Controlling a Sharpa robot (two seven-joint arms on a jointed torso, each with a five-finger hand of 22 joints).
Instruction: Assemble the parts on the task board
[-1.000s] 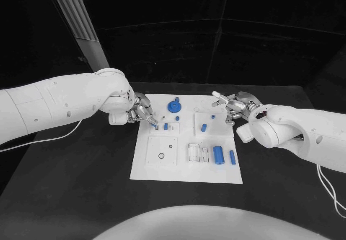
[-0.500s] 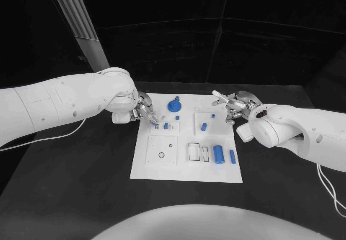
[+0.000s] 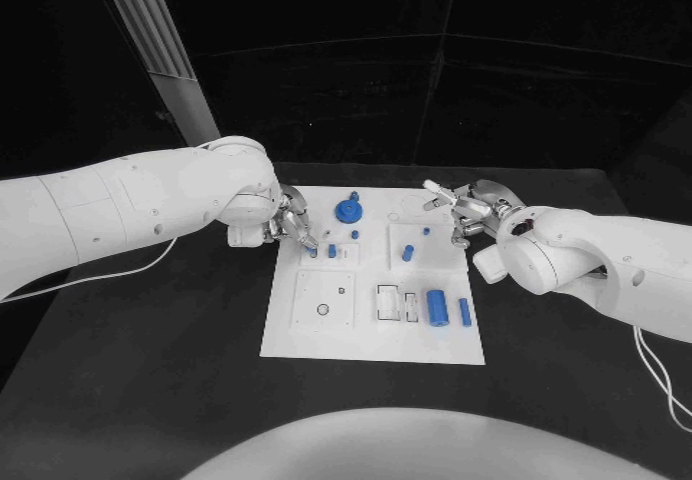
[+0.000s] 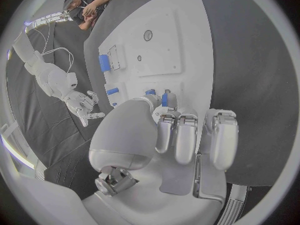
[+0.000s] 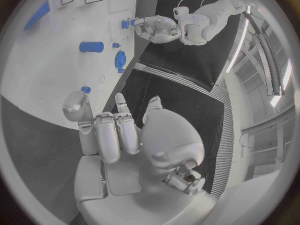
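The white task board is laid flat in the middle of the black table, long side running away from the robot. A bunch of small blue parts are scattered over it: a round knob-like part is seen near the far edge, a short peg sits on the raised square plate right of the middle, and a fat cylinder plus a slimmer bar are lined up side by side toward the near right, just beside a pair of outlined rectangular slots.

The left hand is parked at the board's far-left edge, fingers curled down together. In the left wrist view a small blue part is caught right at the fingertips, so it looks pinched there, with another little blue peg standing on the board just beside it.

The right hand is held at the far-right corner of the board, above the edge, well apart from the peg on the square plate. Its fingers are spread out and nothing is seen between them in the head view or the right wrist view, so it reads as empty and splayed. The two hands are kept apart, with the knob-like part between them.
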